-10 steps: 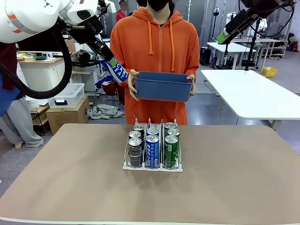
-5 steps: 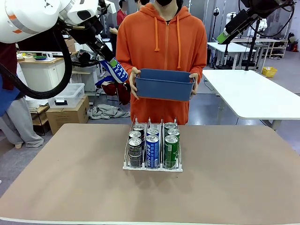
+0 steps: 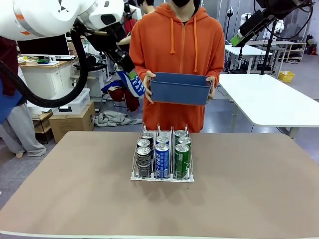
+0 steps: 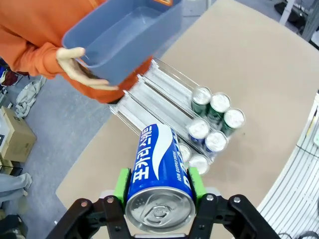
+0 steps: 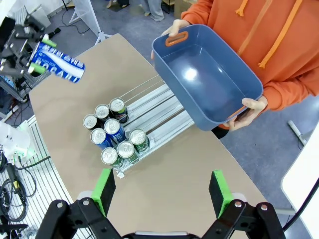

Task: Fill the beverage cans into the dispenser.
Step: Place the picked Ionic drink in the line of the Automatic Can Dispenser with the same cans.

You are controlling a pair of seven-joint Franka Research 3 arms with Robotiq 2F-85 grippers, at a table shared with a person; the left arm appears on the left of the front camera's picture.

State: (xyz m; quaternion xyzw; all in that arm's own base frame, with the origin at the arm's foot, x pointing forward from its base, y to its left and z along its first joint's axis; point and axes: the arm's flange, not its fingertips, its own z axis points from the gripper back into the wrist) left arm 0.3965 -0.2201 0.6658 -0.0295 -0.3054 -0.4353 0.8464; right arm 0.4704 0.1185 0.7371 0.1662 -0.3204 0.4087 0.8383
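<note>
With the left pincer [image 4: 158, 185] clamped on the blue can [image 4: 158, 172] at upper left, lower it squarely into the dispenser [image 3: 162, 177]'s middle lane; right pincer [image 5: 162, 191] gapes empty.

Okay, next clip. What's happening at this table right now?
The left gripper is shut on a blue can and holds it in the air, up and to the left of the dispenser. The dispenser sits mid-table with eight cans crowded at its near end. Across the table, a person in an orange hoodie holds an empty blue bin in both hands. The right gripper hangs open above the table, holding nothing.
</note>
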